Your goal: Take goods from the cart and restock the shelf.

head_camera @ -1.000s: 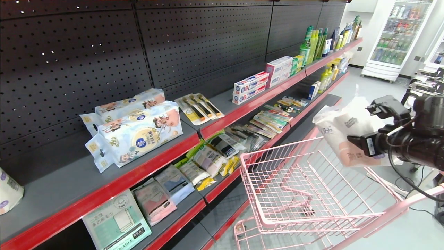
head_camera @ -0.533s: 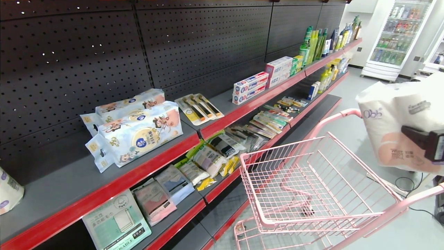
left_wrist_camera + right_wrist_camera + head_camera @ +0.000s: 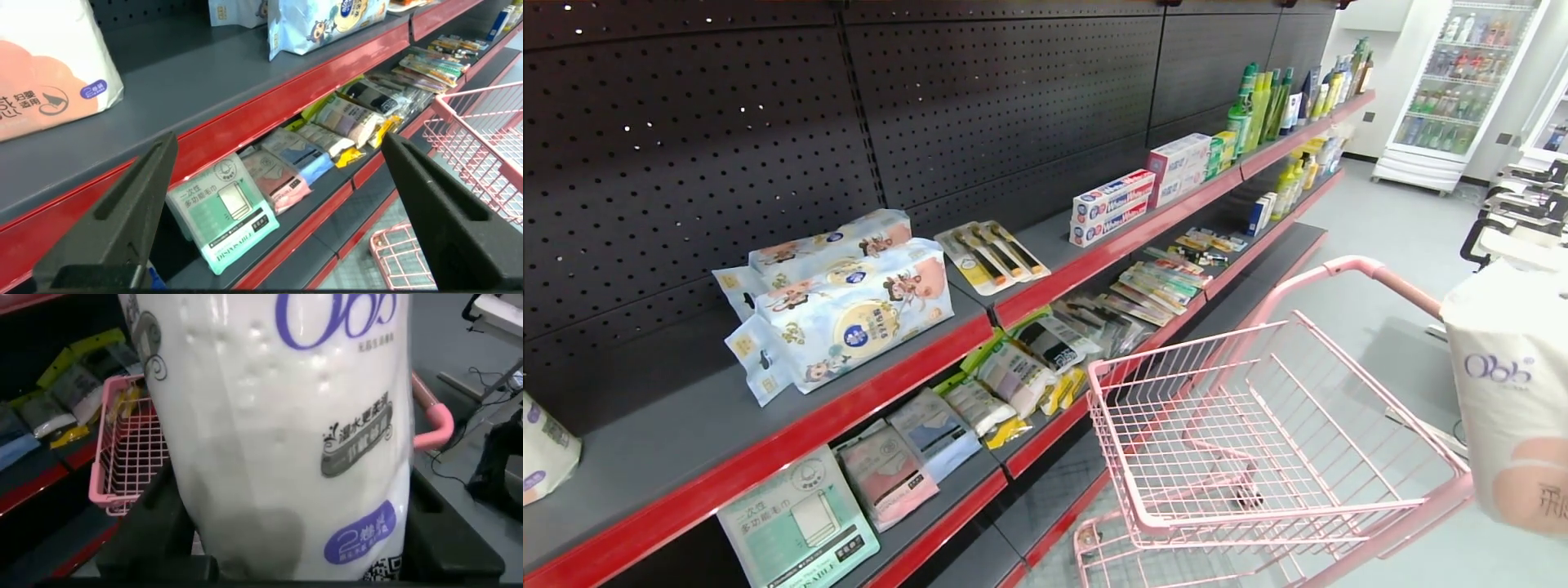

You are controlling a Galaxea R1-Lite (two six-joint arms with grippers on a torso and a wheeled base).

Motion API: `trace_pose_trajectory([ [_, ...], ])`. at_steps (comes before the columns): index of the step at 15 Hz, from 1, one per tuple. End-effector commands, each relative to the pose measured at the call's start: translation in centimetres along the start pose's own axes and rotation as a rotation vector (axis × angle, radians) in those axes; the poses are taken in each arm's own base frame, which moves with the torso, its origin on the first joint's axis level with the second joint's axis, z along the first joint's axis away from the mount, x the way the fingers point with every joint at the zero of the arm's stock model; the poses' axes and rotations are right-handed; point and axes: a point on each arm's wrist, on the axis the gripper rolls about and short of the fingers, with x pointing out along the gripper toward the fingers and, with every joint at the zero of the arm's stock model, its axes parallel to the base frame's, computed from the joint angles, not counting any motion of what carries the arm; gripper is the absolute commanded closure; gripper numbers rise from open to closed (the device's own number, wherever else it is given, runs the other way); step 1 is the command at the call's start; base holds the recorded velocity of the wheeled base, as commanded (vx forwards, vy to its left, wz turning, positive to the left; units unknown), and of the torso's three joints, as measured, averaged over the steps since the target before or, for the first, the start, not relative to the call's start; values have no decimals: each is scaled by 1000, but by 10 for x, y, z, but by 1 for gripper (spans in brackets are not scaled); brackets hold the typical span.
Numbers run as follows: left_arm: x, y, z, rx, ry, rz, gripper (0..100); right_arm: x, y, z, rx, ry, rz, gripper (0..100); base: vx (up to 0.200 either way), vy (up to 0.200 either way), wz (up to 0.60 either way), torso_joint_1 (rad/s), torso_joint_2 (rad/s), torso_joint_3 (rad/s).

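Right pincer (image 3: 302, 543): clamped on both sides of the white plastic-wrapped tissue pack (image 3: 1515, 392).
Tissue pack: in the air just off the right rim of the pink wire cart (image 3: 1188, 345), well apart from the grey, red-edged shelf (image 3: 686, 429).
Left pincer (image 3: 278, 216): fingers spread wide with nothing between them, facing the shelf's red front edge.

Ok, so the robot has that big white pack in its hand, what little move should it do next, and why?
Probably swing the right hand across above the cart toward the top shelf. It holds the white pack out near the cart's handle, away from the shelf, and the shelf has bare grey space beside the wipes packs where it could fit.
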Motion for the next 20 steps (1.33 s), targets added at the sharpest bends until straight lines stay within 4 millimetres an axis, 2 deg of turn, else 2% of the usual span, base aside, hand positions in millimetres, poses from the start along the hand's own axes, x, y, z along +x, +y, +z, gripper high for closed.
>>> trace_pose_trajectory([
  [1, 0, 0, 0, 0, 1, 0, 0, -26, -2, -11, 9, -84, 28, 100, 0, 0, 0, 0, 0, 0],
  [13, 0, 0, 0, 0, 1, 0, 0, -31, -3, -8, -37, -117, 30, 100, 0, 0, 0, 0, 0, 0],
  [20, 0, 0, 0, 1, 1, 0, 0, -31, -3, -9, -52, -116, 32, 100, 0, 0, 0, 152, -309, -171],
])
